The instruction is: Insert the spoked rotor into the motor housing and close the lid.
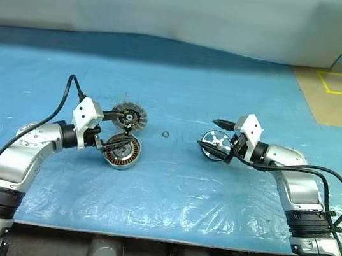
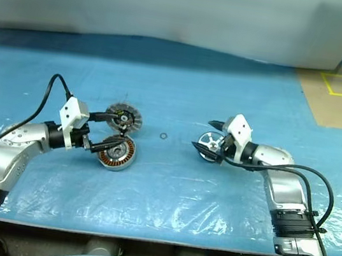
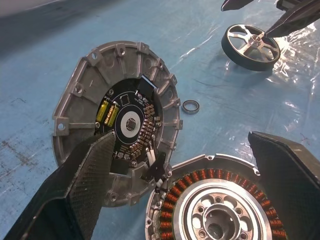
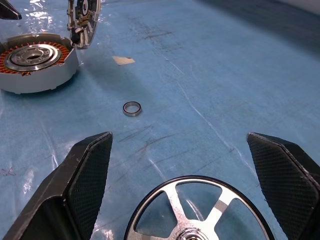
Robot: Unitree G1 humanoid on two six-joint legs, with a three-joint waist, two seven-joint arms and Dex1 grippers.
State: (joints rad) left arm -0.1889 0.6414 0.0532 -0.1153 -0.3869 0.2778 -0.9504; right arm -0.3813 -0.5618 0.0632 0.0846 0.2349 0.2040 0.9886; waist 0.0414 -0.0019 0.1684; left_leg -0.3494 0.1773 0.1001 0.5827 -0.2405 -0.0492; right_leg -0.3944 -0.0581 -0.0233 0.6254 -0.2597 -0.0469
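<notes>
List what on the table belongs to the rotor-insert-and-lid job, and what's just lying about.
Job:
spoked rotor
motor housing
lid

Lying about:
small metal ring, on the blue sheet between the parts

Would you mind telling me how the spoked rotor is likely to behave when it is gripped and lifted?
The spoked rotor looks like polished metal, so it is probably rigid and may be slippery between the fingers. Its round rim suggests it would roll if it tips onto its edge. The open gaps between the spokes suggest it is fairly light.
</notes>
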